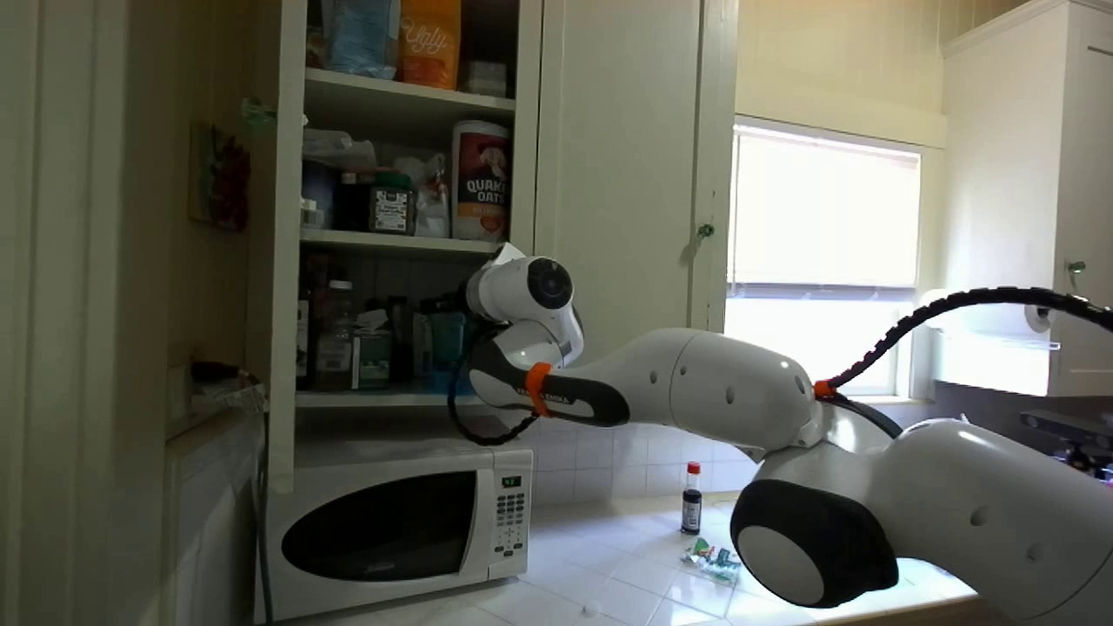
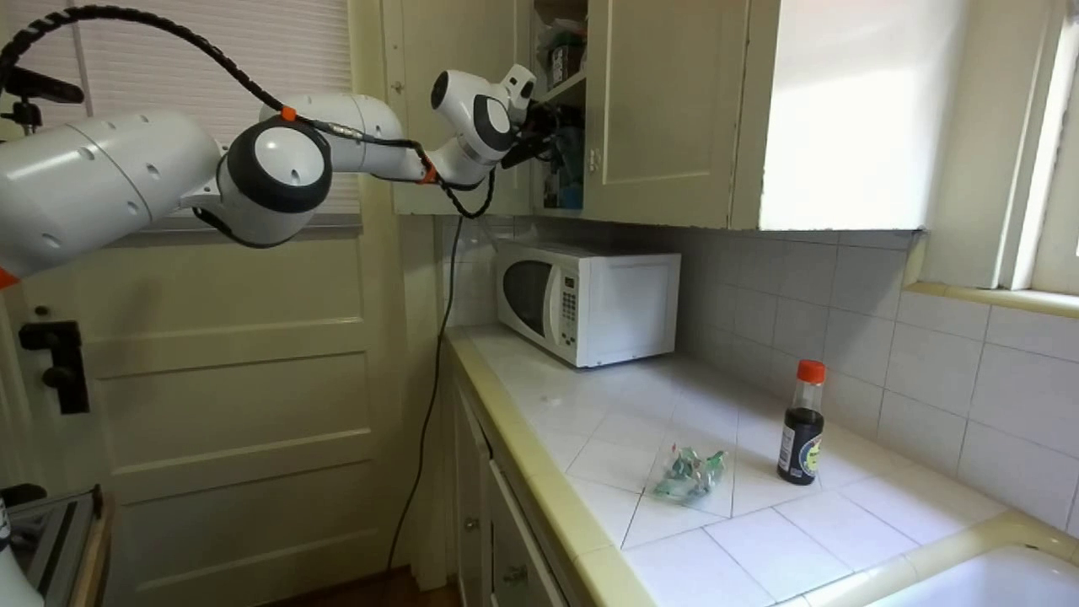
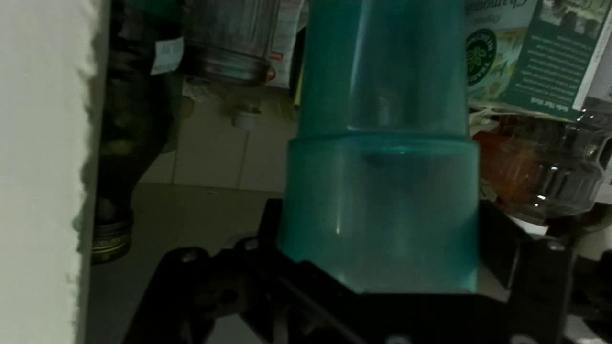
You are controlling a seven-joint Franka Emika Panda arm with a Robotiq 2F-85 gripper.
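Left to right in the cabinet (image 1: 526, 130), the wrist view shows a dark bottle (image 3: 138, 110), then a teal cup (image 3: 382, 167) with the gripper (image 3: 382, 220) close about both its sides, though I cannot tell whether it is gripping, then a chamomile box (image 3: 550, 62) and a clear container (image 3: 554, 177).

In both exterior views the arm (image 1: 739, 387) stretches out, its wrist (image 1: 515, 291) turned up at the far end. In the wrist view, the gripper (image 3: 382, 215) has its fingers (image 3: 271, 220) wide apart, facing each other; whether they grip anything cannot be told.
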